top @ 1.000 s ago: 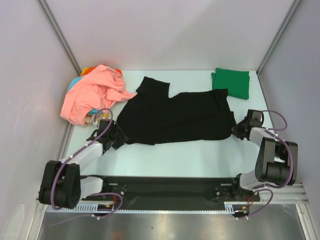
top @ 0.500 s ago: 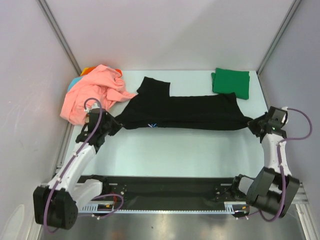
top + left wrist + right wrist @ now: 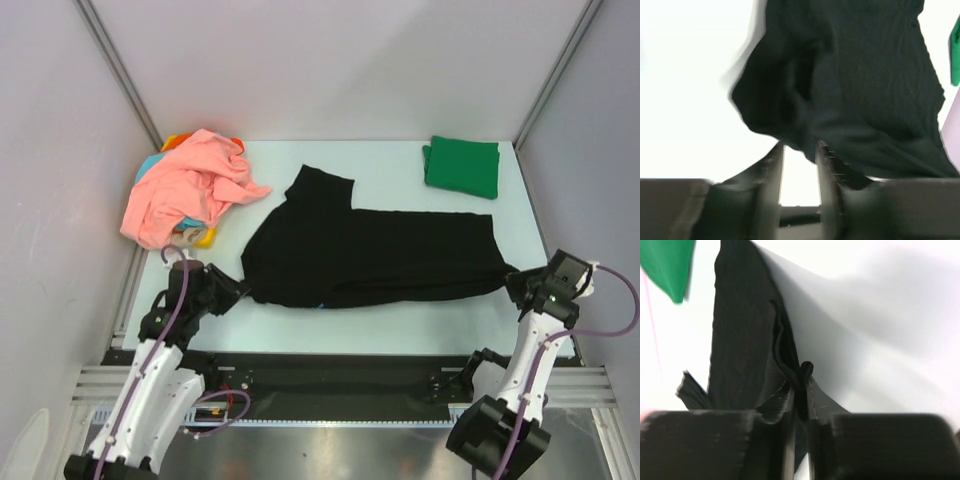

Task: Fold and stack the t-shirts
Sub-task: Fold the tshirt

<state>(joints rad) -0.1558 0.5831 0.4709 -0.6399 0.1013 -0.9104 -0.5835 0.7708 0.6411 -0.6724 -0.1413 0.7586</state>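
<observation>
The black t-shirt is stretched wide across the middle of the table between my two grippers, with a sleeve pointing to the back. My left gripper is partly open at its left near corner. In the left wrist view the bunched black cloth sits at the tips of my left gripper. My right gripper is shut on the right end. In the right wrist view a fold of the black cloth is pinched in my right gripper. The green t-shirt lies folded at the back right.
A loose pile with the salmon-pink t-shirt on top lies at the back left, with orange, teal and yellow cloth peeking out beneath it. Grey walls close in the table on three sides.
Both grippers have moved toward the near edge with the black t-shirt. The shirt has come down from a narrow taut band and now lies broader and nearer.
</observation>
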